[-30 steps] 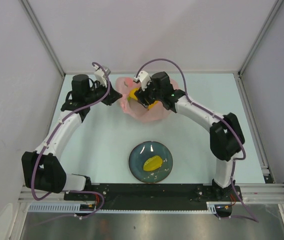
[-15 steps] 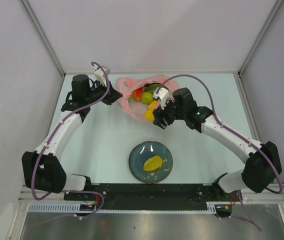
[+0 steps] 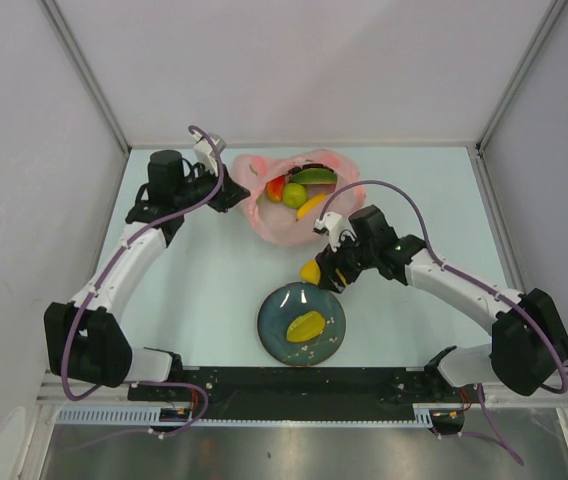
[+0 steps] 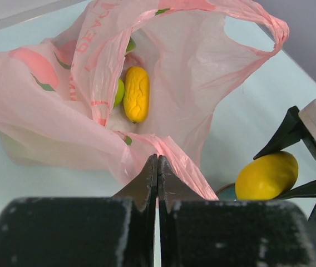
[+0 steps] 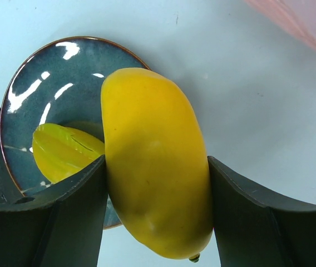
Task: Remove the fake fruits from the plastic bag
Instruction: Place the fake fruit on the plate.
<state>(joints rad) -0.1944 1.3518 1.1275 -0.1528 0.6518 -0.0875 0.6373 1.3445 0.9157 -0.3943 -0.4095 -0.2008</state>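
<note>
Toward the far left of the table [image 3: 184, 290], the left gripper [image 4: 157, 169] is clenched on a fold of the plastic bag [image 4: 47, 119], with pink film pinched between its closed jaws at the bag's left rim. The bag lies at the far middle of the table, its mouth gaping upward. Seen from above, it holds a red-yellow mango [image 3: 275, 188] on the left and a green apple [image 3: 294, 195] just beside it. A dark green fruit [image 3: 315, 176] sits at the far side and a banana [image 3: 311, 206] toward the near right.

Just near of the bag and apart from it, the right gripper [image 3: 318, 272] is grasping a yellow mango [image 5: 155, 167]. Both fingers press its sides, and its ends stick out past them. This mango is outside the bag, held over the far rim of the plate [image 3: 267, 322]. The dark blue-grey plate rests at the near middle of the table and carries another yellow fruit [image 3: 306, 326] lying near its centre.
</note>
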